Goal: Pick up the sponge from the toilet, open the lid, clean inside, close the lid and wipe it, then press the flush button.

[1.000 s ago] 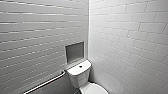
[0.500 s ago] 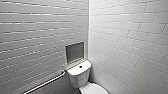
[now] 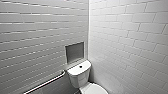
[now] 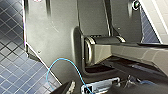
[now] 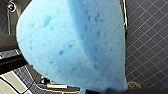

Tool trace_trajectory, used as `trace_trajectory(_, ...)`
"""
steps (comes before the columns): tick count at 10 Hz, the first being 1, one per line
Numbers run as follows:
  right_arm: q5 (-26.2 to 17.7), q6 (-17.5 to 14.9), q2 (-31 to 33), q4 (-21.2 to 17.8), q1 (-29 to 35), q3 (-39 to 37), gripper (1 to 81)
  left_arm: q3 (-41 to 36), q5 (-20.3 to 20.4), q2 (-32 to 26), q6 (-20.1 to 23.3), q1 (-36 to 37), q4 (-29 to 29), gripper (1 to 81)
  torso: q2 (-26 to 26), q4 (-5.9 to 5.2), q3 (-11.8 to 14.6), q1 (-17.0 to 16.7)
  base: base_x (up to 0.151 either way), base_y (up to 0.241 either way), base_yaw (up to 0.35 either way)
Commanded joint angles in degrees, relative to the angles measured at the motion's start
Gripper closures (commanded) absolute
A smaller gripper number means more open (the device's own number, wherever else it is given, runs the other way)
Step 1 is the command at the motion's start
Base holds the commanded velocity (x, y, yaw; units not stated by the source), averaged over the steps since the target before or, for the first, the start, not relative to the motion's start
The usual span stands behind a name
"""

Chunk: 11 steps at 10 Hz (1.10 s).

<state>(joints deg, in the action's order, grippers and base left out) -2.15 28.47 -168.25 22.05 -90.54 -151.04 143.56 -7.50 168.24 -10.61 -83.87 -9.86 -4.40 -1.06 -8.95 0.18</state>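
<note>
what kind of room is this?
Most likely a small bathroom: a white toilet with a flush button on its tank sits in the corner, the walls are tiled, and a grab rail runs along one wall.

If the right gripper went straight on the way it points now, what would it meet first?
Probably the robot's own dark base, whose edges show around the blue sponge it carries, though depth is unclear.

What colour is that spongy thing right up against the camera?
The sponge is bright blue, speckled with darker blue pores. It shows best in the right wrist view.
</note>
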Motion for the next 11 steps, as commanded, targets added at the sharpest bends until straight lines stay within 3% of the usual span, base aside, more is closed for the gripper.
trace_trajectory(1,-1.19,-15.10,-0.17,-17.83,4.88,-0.46,81.1,-0.74,-2.01,-0.79,-0.03,2.35,1.78,1.0,0.00,0.00,0.00,0.00,0.000,0.000,0.000)
trace_trajectory(3,-7.43,-15.63,-0.88,-17.66,6.55,-1.00,81.1,-1.08,1.43,-1.24,-0.03,2.17,2.30,1.0,0.00,0.00,0.00,0.00,0.000,0.000,0.000)
trace_trajectory(4,-5.59,-15.72,0.09,-17.57,6.12,1.46,81.1,-2.23,1.43,-2.03,-0.03,2.17,2.30,1.0,0.00,0.00,0.00,0.00,0.000,0.000,0.000)
trace_trajectory(8,-0.84,-15.72,11.41,-17.48,5.67,24.37,81.1,-14.26,1.61,-9.49,-0.03,1.91,2.30,1.0,0.00,0.00,0.00,0.00,0.000,0.000,0.000)
trace_trajectory(11,-0.84,-15.63,12.83,-17.92,5.58,26.96,81.1,-14.44,1.61,-9.86,-0.03,2.08,2.39,1.0,0.00,0.00,0.00,0.00,0.000,0.000,0.000)
